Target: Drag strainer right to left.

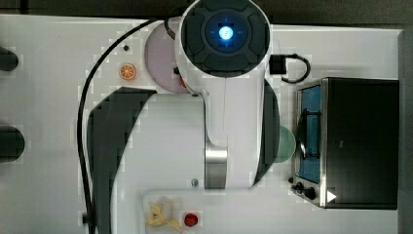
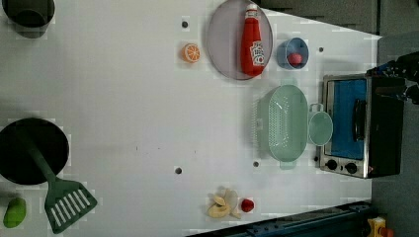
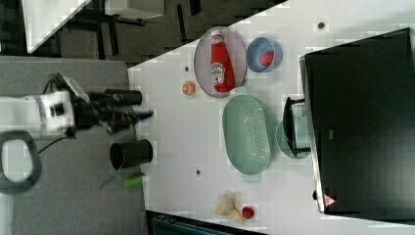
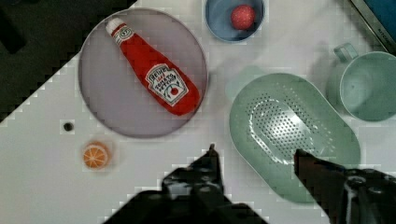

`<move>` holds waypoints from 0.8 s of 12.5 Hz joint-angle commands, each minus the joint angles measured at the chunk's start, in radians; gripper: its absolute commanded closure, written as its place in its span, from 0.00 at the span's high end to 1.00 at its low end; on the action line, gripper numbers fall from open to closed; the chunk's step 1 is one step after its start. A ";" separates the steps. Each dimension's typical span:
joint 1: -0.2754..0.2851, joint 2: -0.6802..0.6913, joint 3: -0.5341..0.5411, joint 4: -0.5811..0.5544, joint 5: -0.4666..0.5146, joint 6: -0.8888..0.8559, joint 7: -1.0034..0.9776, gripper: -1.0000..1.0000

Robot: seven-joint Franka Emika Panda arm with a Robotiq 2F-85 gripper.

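The strainer point(image 2: 284, 123) is a pale sage-green oblong colander with tiny holes. It lies on the white table right beside the green mug point(image 2: 320, 128), in front of the toaster oven. It also shows in the right view point(image 3: 246, 134) and the wrist view point(image 4: 294, 135). My gripper point(image 4: 257, 156) hangs open well above the table with nothing between its fingers. In the wrist view one dark finger point(image 4: 310, 170) overlaps the strainer's rim and the other sits over bare table. In the top view my arm covers the strainer, and a sliver of the mug point(image 1: 286, 144) peeks out.
The toaster oven point(image 2: 358, 126) stands at the left view's right. A grey plate point(image 2: 225, 44) holds a ketchup bottle point(image 2: 252, 42), beside a blue bowl point(image 2: 292, 53) with a red ball. An orange slice point(image 2: 190, 53), banana peel point(image 2: 222, 203), black pan point(image 2: 29, 150), spatula point(image 2: 66, 200) and black cup point(image 2: 29, 15) lie around.
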 commanded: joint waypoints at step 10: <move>-0.051 -0.400 -0.023 -0.555 -0.038 0.136 0.237 1.00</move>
